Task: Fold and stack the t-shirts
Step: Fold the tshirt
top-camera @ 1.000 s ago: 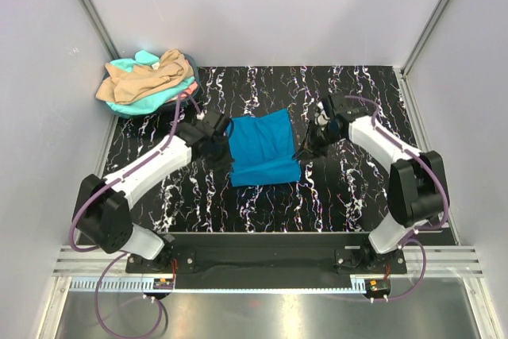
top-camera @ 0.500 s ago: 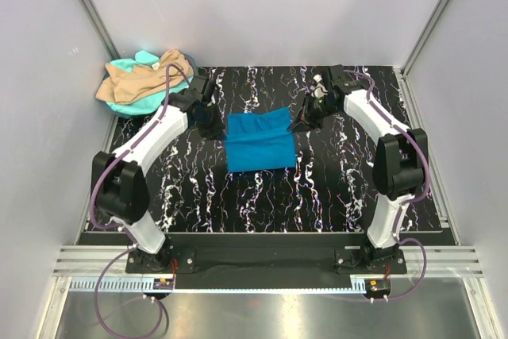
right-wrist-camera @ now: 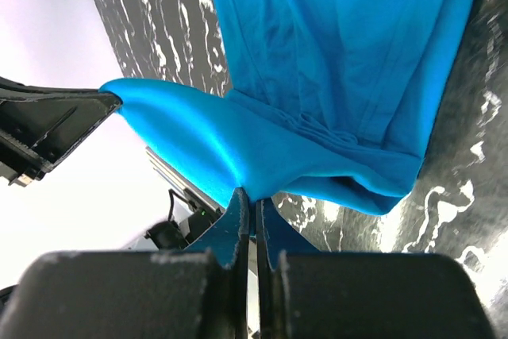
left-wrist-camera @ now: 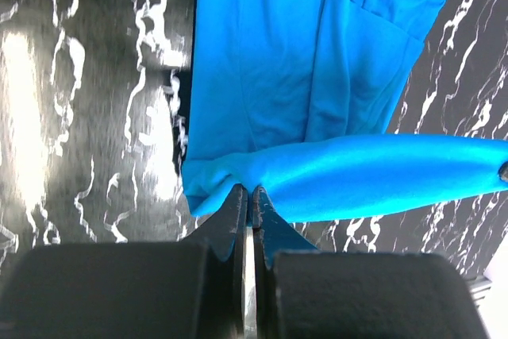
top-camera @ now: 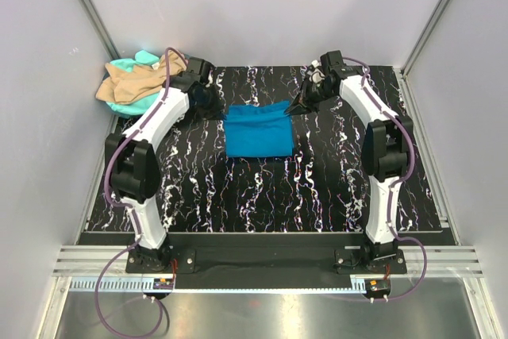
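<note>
No text, label or number can be read anywhere (shirts and table included).

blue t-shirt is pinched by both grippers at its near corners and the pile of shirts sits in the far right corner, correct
No: the top external view shows the pile of shirts in the far left corner. The left gripper and right gripper pinch the blue t-shirt at its near corners.
</note>
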Controlling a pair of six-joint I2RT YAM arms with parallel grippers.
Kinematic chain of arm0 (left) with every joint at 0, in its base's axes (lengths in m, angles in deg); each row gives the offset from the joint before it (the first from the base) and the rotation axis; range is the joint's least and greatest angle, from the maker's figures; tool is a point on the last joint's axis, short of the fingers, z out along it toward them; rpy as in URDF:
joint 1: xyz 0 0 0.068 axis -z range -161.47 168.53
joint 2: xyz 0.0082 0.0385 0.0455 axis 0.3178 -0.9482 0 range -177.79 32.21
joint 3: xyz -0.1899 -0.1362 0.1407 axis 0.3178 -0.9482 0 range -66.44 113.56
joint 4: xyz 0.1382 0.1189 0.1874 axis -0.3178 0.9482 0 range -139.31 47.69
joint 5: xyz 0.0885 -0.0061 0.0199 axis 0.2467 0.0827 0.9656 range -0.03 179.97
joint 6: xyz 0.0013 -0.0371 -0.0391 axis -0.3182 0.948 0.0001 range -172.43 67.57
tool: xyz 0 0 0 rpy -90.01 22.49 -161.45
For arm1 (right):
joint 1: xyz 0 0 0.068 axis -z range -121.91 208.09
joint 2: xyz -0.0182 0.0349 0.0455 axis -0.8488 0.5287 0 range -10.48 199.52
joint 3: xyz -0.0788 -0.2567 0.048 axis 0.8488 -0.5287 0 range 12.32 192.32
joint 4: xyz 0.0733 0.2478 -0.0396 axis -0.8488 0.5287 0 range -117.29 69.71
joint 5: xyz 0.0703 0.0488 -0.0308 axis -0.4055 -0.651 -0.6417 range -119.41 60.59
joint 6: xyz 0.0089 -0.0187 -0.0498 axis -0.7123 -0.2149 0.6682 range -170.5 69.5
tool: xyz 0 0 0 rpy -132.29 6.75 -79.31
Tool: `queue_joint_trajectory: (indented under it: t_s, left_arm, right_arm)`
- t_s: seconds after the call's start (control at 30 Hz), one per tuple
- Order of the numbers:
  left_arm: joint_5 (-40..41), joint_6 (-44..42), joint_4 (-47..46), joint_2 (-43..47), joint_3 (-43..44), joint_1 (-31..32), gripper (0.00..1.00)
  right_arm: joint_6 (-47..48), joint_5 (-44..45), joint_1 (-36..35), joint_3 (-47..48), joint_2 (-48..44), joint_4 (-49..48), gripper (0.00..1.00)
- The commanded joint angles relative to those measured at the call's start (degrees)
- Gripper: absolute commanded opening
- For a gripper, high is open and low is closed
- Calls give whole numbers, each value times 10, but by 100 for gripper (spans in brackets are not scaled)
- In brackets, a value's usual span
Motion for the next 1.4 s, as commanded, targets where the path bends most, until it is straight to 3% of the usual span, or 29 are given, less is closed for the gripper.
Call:
queue_joint_trajectory:
  t_s: [0.0, 0.3, 0.87, 1.13, 1.37]
  left_arm:
    - [-21, -21, -27, -32, 37, -11, 0]
    - [-47, -28, -76, -77, 85, -25, 0]
    - [-47, -14, -84, -50, 47, -25, 0]
    - [-68, 3, -107, 49, -120, -3, 0]
    - [-72, 45, -123, 180, -295, 73, 0]
  right_arm:
    - [-4, -19, 17, 41, 24, -11, 0]
    - [-6, -44, 35, 118, 95, -8, 0]
    - [-17, -59, 36, 53, 66, -33, 0]
    - [-5, -49, 31, -114, -45, -51, 0]
    - [-6, -43, 1, -305, -177, -74, 0]
